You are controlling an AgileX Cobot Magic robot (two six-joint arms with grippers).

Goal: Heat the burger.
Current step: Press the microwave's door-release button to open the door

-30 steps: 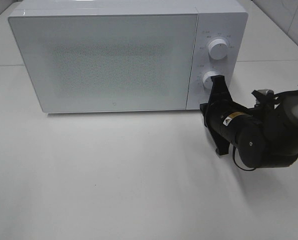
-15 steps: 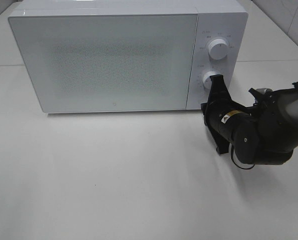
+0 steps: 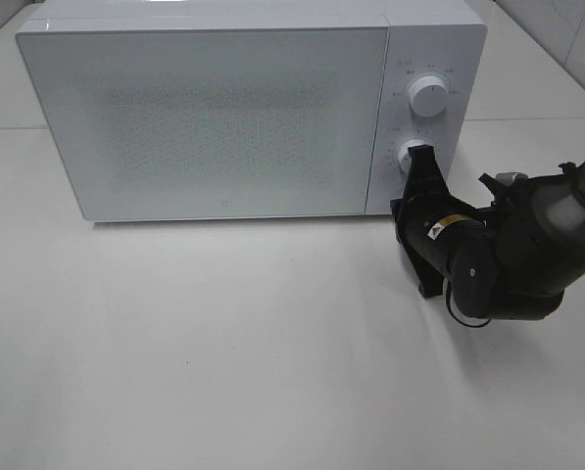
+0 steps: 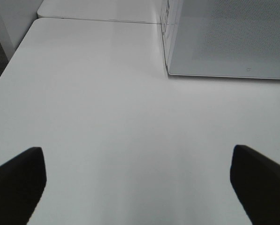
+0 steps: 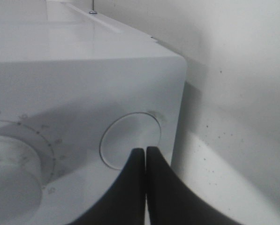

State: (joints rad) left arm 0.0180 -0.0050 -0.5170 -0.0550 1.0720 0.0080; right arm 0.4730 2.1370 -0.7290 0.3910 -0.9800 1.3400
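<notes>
The burger is out of view. A white microwave (image 3: 223, 117) stands at the back of the table with its frosted door shut. My right gripper (image 3: 424, 157) is shut with nothing between its fingers. Its tips rest against the lower knob (image 3: 408, 157) of the control panel. The right wrist view shows the same shut tips (image 5: 144, 151) pressed together on a round white knob (image 5: 130, 136). My left gripper (image 4: 140, 187) is open above bare table, left of the microwave's corner (image 4: 224, 42). It holds nothing and does not show in the exterior high view.
An upper knob (image 3: 427, 96) sits above the lower one, and a second dial (image 5: 8, 183) with scale marks shows in the right wrist view. White table (image 3: 223, 352) stretches in front of the microwave. The right arm's black body (image 3: 498, 259) lies right of the panel.
The right arm's body has shifted slightly left and turned, while its shut tips have stayed at the lower knob. Nothing else in view has changed.
</notes>
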